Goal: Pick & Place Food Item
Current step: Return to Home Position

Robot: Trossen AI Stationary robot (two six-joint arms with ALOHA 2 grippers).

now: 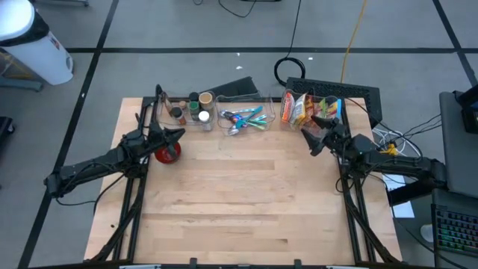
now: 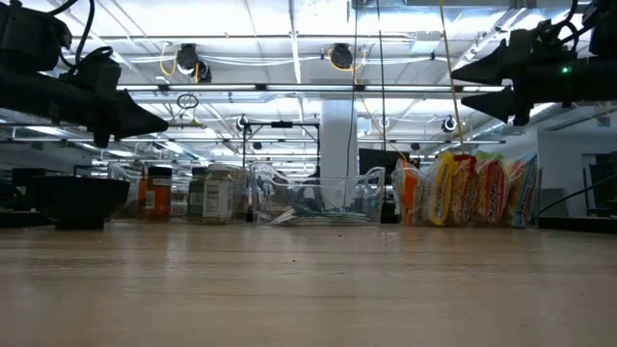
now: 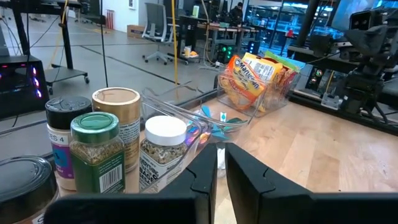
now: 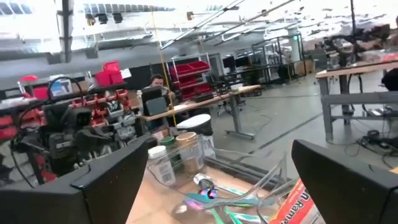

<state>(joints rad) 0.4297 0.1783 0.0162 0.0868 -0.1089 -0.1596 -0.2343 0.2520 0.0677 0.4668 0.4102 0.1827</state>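
The food items are bright snack packets [image 1: 310,110] standing upright in a clear bin at the table's far right, also seen as packets [image 2: 472,191] in the low view and packets [image 3: 258,74] in the left wrist view. My right gripper [image 1: 312,136] hovers just near of them, open and with nothing between its fingers, above the table [image 2: 463,85]. My left gripper [image 1: 181,134] hovers at the far left, shut and holding nothing, its fingers [image 3: 205,180] pointing level toward the spice jars [image 3: 99,149]. A red bowl [image 1: 166,153] rests on the table below it.
Along the far edge stand a clear bin of spice jars [image 1: 190,108] and a clear bin of coloured utensils [image 1: 243,119]. The wooden tabletop [image 1: 246,202] stretches toward the near edge. A dark computer case stands behind the snack bin.
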